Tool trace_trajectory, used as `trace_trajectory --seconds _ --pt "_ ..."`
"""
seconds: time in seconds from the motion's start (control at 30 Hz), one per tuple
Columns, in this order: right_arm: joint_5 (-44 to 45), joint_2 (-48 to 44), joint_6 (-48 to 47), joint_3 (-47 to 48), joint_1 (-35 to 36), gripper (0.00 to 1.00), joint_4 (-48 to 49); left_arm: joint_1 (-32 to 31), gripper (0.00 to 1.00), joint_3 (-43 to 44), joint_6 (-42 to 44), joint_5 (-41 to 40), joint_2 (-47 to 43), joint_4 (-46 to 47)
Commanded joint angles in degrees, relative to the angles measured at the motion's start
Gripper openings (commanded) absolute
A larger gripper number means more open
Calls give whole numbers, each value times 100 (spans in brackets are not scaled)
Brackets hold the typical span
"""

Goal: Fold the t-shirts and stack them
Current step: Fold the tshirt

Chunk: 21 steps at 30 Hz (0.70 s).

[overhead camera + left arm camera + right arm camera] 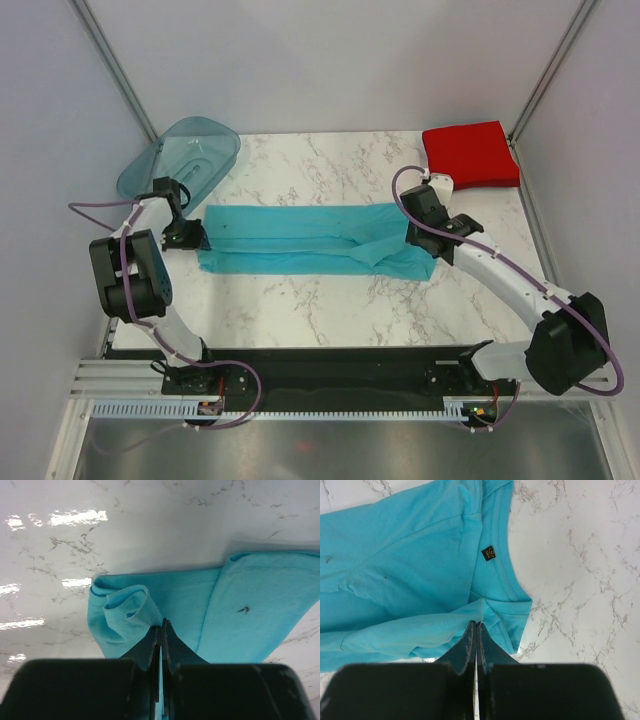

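Note:
A turquoise t-shirt (310,238) lies as a long folded strip across the middle of the marble table. My left gripper (190,240) is shut on its left end; in the left wrist view the fingertips (161,626) pinch a bunched fold of the turquoise cloth (250,615). My right gripper (425,238) is shut on the strip's right end, pinching cloth (477,624) near the neckline, beside the collar tag (489,553). A red t-shirt (470,152), folded into a square, lies at the far right corner.
A translucent teal plastic tray (185,155) leans at the far left corner, just behind the left arm. Bare marble (330,300) shows in front of the strip. White walls with metal posts close in the back and sides.

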Motion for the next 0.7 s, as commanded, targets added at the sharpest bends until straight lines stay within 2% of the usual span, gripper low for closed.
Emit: trace_trajectory --seconds 0.0,0.43,0.53,0.67 --pt "-46 41 -101 280 -28 0 190 -54 2 195 178 -309 137 -73" --pt "-98 278 -162 368 -116 0 322 -317 2 862 459 -1021 453 -292" --pt "-142 296 -153 377 -125 0 322 -326 8 951 520 -1013 603 -397" --pt "-186 366 -144 403 -133 0 357 -388 23 1109 845 -1135 612 -529"
